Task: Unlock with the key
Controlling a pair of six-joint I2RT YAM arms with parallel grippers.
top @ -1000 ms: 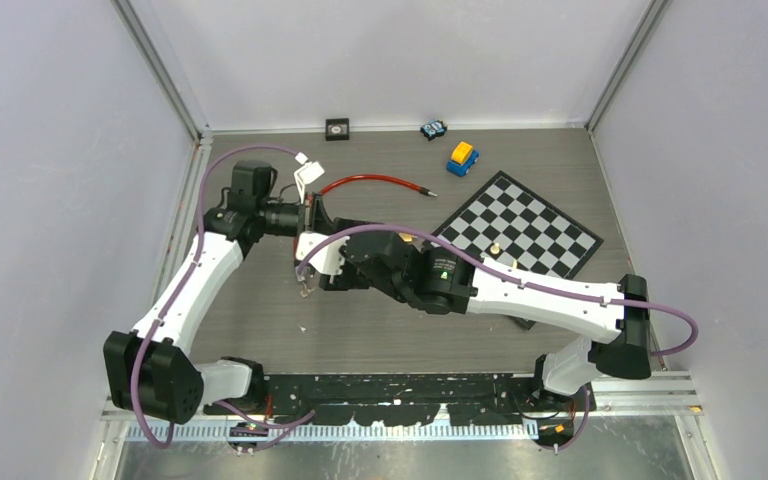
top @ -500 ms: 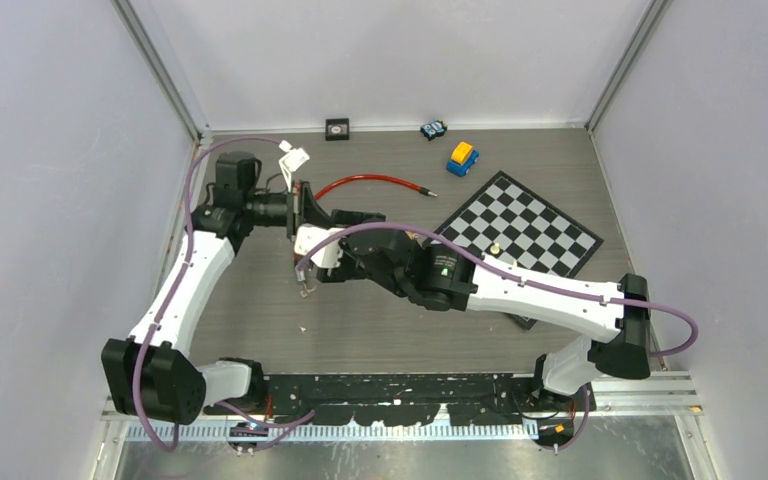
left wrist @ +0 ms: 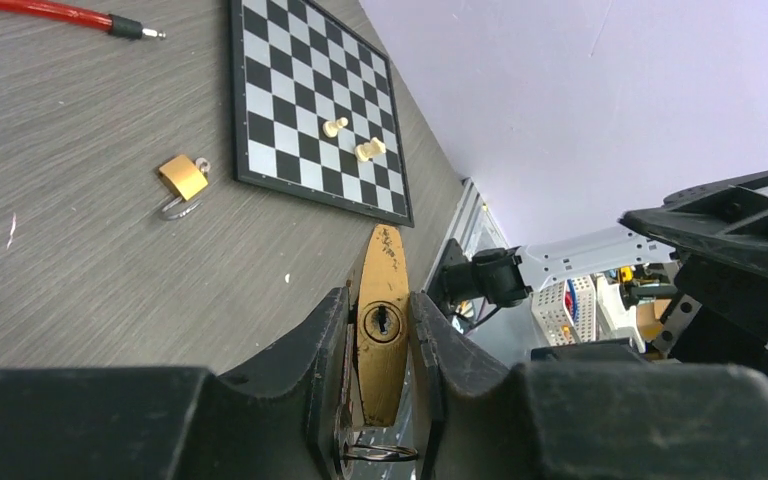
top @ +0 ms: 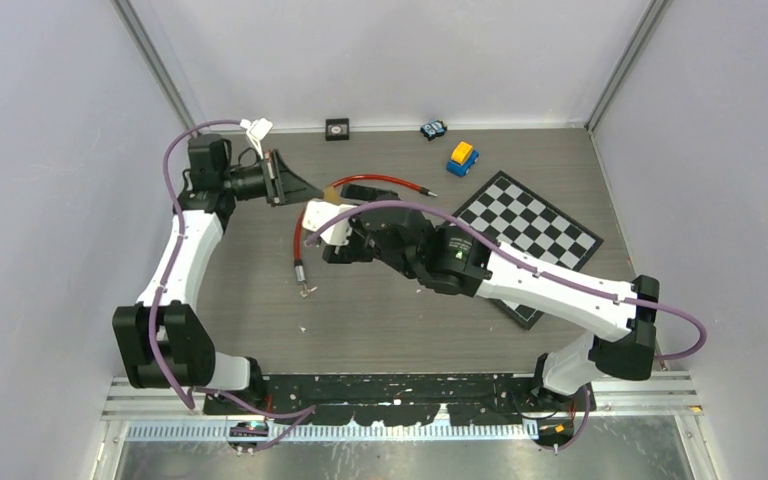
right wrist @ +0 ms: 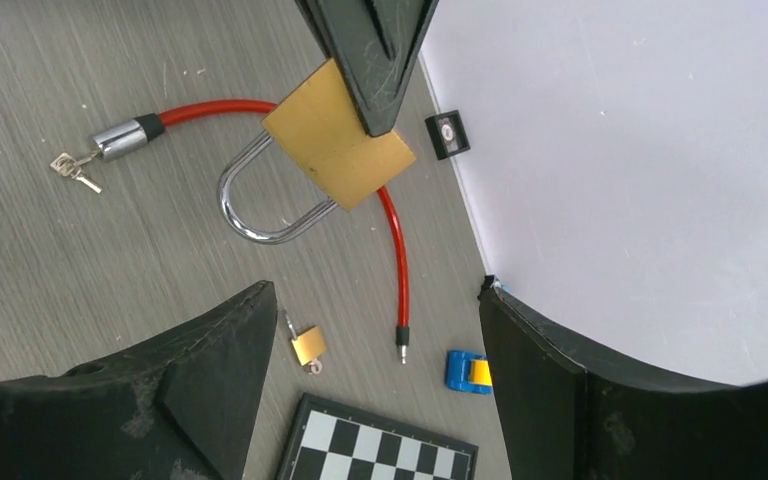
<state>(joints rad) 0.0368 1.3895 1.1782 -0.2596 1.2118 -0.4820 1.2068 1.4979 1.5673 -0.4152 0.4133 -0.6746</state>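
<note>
Between fingers of the left gripper (left wrist: pixel 378 312) sits the padlock (left wrist: pixel 381 268), apparently clamped.

You're working in a robotics lab test cell.
Plain walls (top: pixel 390 60) and aluminium posts (top: pixel 157 65) box in the table (top: pixel 260 300) around the chessboard (top: pixel 525 235).

The top external camera looked down from high above and behind the arm bases, far enough to take in the whole desk (top: pixel 250 300). The left wrist camera sat close behind its jaws, rolled sideways, looking low across the desk. The right wrist camera looked steeply down between its jaws. Both wrist views shared the large brass padlock (right wrist: pixel 340 135), red cable (right wrist: pixel 392 240) and chessboard (left wrist: pixel 280 100).
</note>
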